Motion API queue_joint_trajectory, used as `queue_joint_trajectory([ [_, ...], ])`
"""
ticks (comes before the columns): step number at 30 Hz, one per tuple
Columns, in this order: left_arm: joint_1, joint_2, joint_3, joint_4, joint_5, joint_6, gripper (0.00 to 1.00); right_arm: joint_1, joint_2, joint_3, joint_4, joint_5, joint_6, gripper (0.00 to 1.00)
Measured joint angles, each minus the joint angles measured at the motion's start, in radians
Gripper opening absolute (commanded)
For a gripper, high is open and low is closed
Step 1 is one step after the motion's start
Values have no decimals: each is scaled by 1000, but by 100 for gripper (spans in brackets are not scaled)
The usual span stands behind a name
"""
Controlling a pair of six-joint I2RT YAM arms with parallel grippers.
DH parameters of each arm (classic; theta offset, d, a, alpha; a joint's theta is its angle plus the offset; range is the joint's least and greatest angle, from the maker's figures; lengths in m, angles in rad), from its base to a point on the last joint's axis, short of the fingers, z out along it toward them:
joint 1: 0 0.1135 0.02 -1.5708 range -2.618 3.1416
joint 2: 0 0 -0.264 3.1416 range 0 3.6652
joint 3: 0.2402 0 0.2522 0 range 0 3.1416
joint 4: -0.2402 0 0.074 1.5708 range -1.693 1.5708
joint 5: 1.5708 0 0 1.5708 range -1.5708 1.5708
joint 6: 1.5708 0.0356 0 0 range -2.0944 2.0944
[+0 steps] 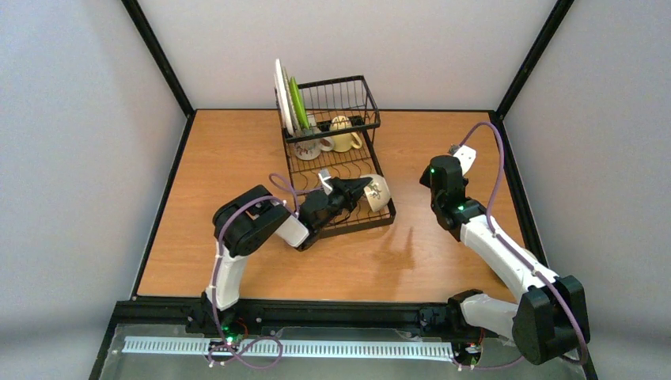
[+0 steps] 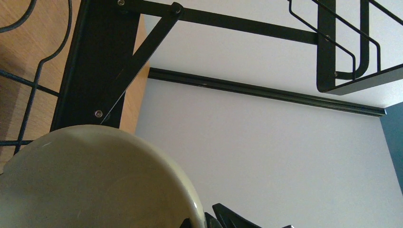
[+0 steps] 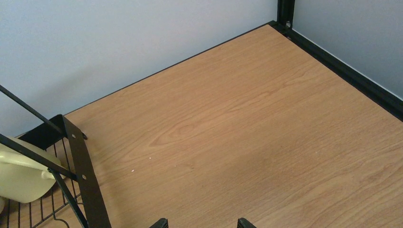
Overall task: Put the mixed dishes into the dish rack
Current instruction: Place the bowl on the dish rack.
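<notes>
- Left gripper (image 1: 360, 192): jaws clenched on the rim of a small cream glazed ceramic mug (image 1: 379, 191), as far as the top view shows.
- The mug is tipped on its side over the near right corner of the flat tray of the black wire dish rack (image 1: 340, 168). I cannot tell whether it touches the wires.
- Left wrist view: the mug's smooth cream wall (image 2: 95, 180) fills the lower left, with the rack's frame (image 2: 95, 61) just beyond it.
- Right gripper (image 1: 461, 155): jaws released wide, holding nothing, above the bare wooden table (image 1: 443, 253), well apart from the rack.
- Racked in the upper basket section: upright pale plates (image 1: 281, 93) and a lime-green plate (image 1: 297, 103) beside them; two pale mugs (image 1: 328, 140) are on the flat tray beneath it.
- Handling, by judgement: the mug is rigid ceramic, light but brittle. The glaze is slick, so a thin-rim pinch can swivel or slip.
- Best hold: one finger inside the rim and one outside, pinching the wall deep enough to stop the mug rotating.
- Risk: chipping on the wire if it is let go before it is seated. Lower it until the rim rests between the tray wires, then release.
</notes>
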Motion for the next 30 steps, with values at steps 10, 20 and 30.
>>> queue_joint_trajectory([
  [10,0,38,4,85,-1,-14,0,-1,9,0,0,-3,-2,83],
  [20,0,9,-4,13,8,-11,0,-1,19,0,0,-6,-3,83],
  [30,0,-101,32,-323,29,41,1,-2,18,0,0,-11,-3,83],
])
